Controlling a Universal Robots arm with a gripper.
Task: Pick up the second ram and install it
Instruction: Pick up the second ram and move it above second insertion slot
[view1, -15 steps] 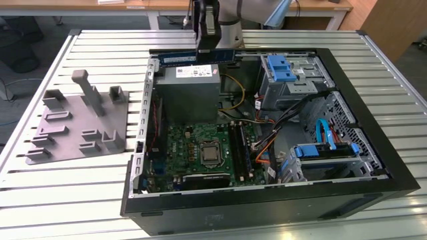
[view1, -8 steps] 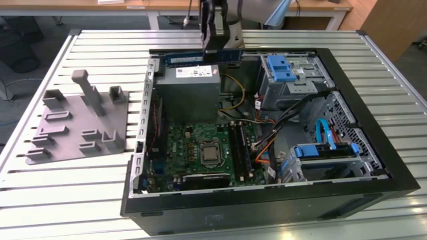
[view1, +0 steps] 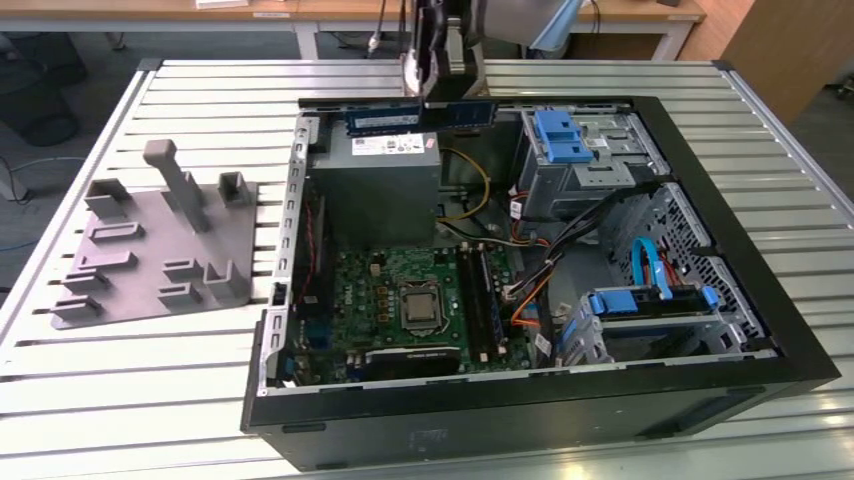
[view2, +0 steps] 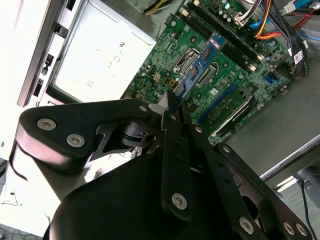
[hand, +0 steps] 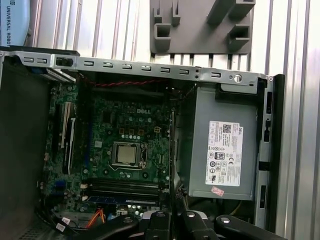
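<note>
Slatted metal table (view1: 134, 400) carries everything, and behind it stand wooden desks. On the table lies the open computer case (view1: 534, 410) on its side, and beside it, toward the exterior view's left edge of the table, sits a grey fixture (view1: 160, 250) with upright pegs. Inside the case the grey power supply (view1: 380, 185) fills the far corner on the exterior view's left. The green motherboard (view1: 387, 300) lies in front of it, toward the near edge of the case.

My pincer (view1: 430, 100) hangs above the far edge of the case, over the power supply. It is closed down narrow on the second ram (view1: 387, 120) and grips the stick about the middle. In the second wrist view the blue stick (view2: 201, 65) stands out from between my fingers (view2: 169, 107) and points down toward the board.

So the second ram is in my own grip, lifted clear of the case and touching nothing else. Its long axis runs along the far edge of the case, from the exterior view's left to its right. The long black memory slots (view1: 478, 300) run the other way — from far edge to near edge. I judge that the stick lies across the slots, not in line with them, and well apart from them. One slot seems to hold a blue stick already, but I cannot be sure.
</note>
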